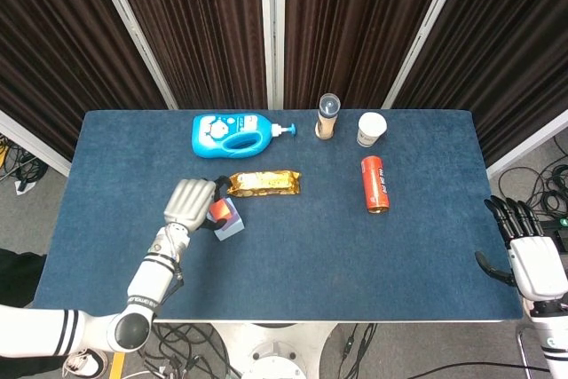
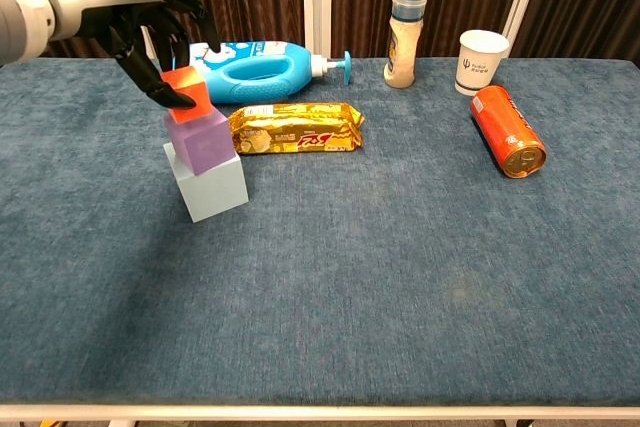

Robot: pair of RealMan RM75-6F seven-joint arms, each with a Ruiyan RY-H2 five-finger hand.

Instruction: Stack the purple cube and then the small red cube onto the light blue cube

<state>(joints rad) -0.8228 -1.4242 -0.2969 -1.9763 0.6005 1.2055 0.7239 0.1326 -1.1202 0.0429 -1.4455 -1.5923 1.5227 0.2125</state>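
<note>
On the tabletop [image 2: 400, 277], purple cube [image 2: 203, 137] tops blue cube [image 2: 210, 187]; left hand [image 2: 150, 27] grips red cube [image 2: 186, 92] just above it, unreleased.

Bottle [image 2: 258, 70], snack [image 2: 295, 129], can [image 2: 508, 131], perhaps jar [image 2: 404, 37].
</note>
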